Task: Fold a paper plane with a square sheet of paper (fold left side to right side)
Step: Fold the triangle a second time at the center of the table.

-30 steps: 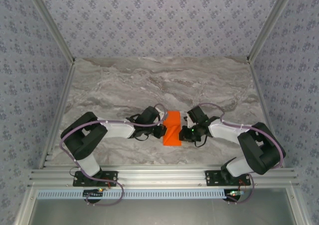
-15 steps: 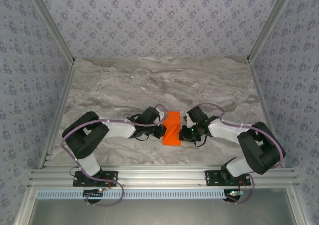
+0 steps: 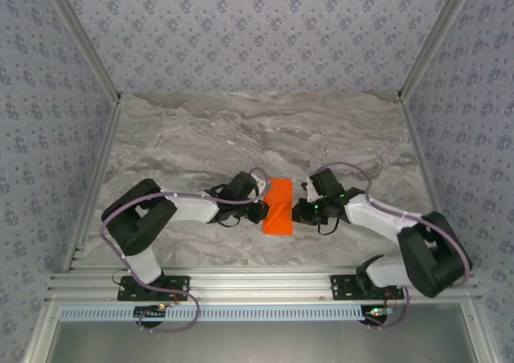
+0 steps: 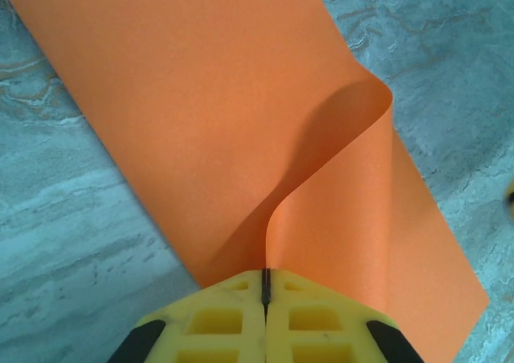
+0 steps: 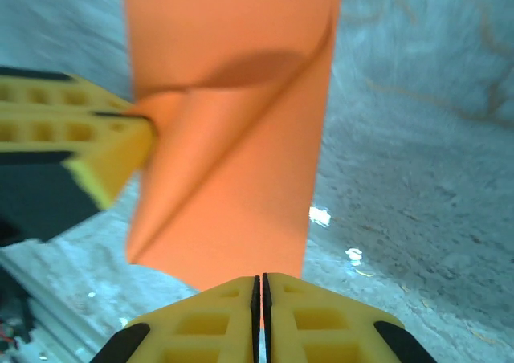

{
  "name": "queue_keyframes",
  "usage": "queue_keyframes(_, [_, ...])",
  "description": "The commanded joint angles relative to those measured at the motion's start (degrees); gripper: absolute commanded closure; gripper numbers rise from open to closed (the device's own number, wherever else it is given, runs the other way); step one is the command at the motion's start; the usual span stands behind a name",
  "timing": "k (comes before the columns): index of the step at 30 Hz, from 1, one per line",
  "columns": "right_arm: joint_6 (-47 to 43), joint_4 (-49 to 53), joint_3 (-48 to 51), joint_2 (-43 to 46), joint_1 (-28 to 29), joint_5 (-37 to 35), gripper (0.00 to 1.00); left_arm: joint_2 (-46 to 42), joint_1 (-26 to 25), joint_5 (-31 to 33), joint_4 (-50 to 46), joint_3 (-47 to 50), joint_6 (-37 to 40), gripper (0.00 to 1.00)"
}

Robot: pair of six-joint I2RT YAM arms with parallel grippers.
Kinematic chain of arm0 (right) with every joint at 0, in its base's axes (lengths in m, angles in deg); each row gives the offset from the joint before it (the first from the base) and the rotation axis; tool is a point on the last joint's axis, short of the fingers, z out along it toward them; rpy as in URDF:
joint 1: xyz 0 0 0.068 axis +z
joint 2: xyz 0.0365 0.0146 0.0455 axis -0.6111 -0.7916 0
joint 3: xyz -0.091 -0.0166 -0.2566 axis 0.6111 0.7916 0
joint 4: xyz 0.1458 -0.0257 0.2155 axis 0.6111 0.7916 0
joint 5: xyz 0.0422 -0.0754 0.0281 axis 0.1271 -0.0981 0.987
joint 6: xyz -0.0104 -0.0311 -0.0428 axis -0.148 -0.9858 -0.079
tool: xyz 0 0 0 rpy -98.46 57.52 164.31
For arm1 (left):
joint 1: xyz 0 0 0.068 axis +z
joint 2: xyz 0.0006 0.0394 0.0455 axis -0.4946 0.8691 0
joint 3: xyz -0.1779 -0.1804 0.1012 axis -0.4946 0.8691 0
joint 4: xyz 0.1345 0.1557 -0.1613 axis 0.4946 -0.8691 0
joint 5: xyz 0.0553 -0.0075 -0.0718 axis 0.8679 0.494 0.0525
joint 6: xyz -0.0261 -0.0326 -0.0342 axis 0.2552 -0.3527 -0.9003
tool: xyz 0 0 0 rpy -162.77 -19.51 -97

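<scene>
Top external view: patterned wallpaper walls (image 3: 48, 138) close in the grey marbled tabletop (image 3: 241, 138) on three sides, and an aluminium rail (image 3: 257, 283) runs along its near edge and carries both arm bases. From the left base, the left arm (image 3: 185, 209) lies low across the marble with a purple cable looped over it. It reaches toward the middle of the tabletop, where the left gripper (image 3: 259, 211) meets the left edge of the sheet of paper (image 3: 279, 208). The bright orange sheet sits a little in from the middle of the near edge, folded narrower than it is long, directly between the two claws. In the left wrist view the yellow fingers (image 4: 321, 315) are pressed together down to a hairline seam. A curled-over layer of the sheet (image 4: 225, 114) runs down into that seam, standing up off the flat layer and shadowing it. In the right wrist view the left claw (image 5: 80, 138) comes in from the left side, clamped on the edge where the layer curls. The right gripper (image 5: 259, 287) is open just a crack, with the sheet's nearest edge just beyond its fingertips, so it does not pinch the paper. The right arm (image 3: 377, 216) bends back from there toward the right end of the rail.
</scene>
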Motion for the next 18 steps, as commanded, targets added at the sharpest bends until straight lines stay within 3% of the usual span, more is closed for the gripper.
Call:
queue_keyframes(1, [1.52, -4.40, 1.20, 3.67, -0.83, 3.73, 0.89, 1.35, 0.25, 0.19, -1.91, 0.29, 0.66, 0.95])
queue_keyframes(6, [6.71, -12.44, 0.28, 0.72, 0.57, 5.65, 0.90, 1.09, 0.21, 0.42, -2.32, 0.29, 0.75, 0.95])
queue_keyframes(18, [8.28, -18.49, -4.23, -10.99, 3.94, 5.15, 0.91, 1.43, -0.24, 0.66, -2.45, -0.02, 0.83, 0.95])
